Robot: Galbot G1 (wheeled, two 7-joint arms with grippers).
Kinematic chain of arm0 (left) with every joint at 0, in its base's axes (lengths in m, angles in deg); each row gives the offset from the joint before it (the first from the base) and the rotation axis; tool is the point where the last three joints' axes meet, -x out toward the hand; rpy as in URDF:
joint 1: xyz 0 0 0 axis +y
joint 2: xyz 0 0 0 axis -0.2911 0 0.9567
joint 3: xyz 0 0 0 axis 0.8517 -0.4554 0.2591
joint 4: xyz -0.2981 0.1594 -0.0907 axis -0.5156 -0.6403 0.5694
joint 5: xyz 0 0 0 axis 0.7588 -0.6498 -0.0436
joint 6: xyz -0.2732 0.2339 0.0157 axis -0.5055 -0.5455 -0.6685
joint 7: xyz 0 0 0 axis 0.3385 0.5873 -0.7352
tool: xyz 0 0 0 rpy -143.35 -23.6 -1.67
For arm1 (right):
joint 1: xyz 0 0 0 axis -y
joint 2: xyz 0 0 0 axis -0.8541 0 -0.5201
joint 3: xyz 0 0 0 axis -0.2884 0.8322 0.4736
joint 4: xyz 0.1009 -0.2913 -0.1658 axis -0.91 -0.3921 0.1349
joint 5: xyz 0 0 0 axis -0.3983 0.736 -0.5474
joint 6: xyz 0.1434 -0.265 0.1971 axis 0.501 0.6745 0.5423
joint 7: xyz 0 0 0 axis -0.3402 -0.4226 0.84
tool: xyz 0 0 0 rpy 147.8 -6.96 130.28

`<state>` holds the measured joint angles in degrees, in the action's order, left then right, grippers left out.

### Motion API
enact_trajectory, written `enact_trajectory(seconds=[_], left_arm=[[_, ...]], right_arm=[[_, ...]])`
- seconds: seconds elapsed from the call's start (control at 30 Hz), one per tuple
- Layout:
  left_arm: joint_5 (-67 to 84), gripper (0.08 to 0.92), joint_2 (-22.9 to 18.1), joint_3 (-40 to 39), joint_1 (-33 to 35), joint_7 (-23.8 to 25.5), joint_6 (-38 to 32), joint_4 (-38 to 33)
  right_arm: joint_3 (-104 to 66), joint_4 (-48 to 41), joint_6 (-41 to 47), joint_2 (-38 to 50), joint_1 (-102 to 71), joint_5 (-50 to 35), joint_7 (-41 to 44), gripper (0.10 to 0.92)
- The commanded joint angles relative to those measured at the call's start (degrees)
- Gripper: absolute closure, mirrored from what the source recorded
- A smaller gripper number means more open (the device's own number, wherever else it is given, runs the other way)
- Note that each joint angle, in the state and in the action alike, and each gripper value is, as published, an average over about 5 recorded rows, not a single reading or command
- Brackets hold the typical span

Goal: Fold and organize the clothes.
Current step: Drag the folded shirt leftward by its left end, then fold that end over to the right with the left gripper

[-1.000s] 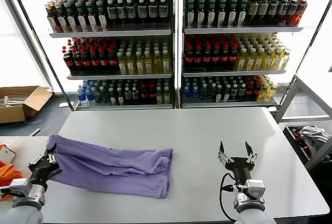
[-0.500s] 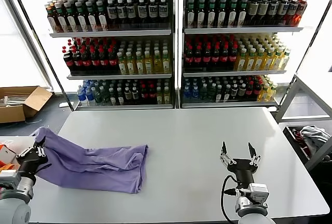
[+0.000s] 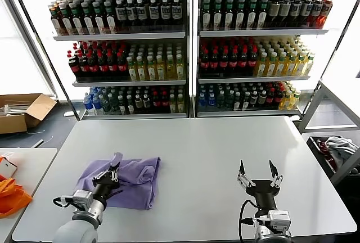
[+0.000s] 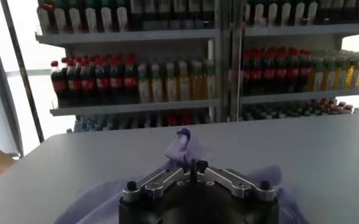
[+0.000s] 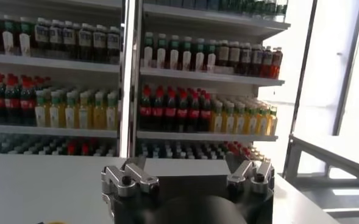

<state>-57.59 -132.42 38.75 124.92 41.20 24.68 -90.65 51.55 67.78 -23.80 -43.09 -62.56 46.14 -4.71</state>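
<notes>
left gripper (image 3: pixel 114 167) pinching lavender t-shirt (image 3: pixel 135 178), right gripper (image 3: pixel 258 171) fingers spread, bottle labels unreadable

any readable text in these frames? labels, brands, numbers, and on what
None readable.
Bottle labels on the shelves: too small and blurred to read.
Lavender T-shirt: no print or lettering showing.
Cardboard box on the floor: no legible marking.
Grippers and table: no lettering visible.

Black left hand (image 3: pixel 111 171) and right hand (image 3: pixel 258 170) with silvery jointed linkages and dark screws, on grey rounded wrists trailing black cables.
</notes>
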Motion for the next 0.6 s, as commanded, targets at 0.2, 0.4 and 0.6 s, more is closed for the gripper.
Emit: enact_trajectory(seconds=[0.2,0.4,0.6], left_arm=[[-2.4,0.896,-3.0,-9.3,-5.3,0.0,1.3,3.3],[-5.4,0.894,-3.7,-9.7,-4.9,1.1,0.0,6.4],[-3.6,0.765,-4.8,-10.4,-2.7,1.2,-2.2,5.7]], right_arm=[[0.2,-0.5,-1.2,-2.2,-3.5,3.3,0.1,0.203],[0.7,-0.9,-1.5,-2.6,-3.9,4.0,0.0,0.203],[0.6,-1.9,-1.8,-2.6,-3.7,4.2,-0.4,0.203]])
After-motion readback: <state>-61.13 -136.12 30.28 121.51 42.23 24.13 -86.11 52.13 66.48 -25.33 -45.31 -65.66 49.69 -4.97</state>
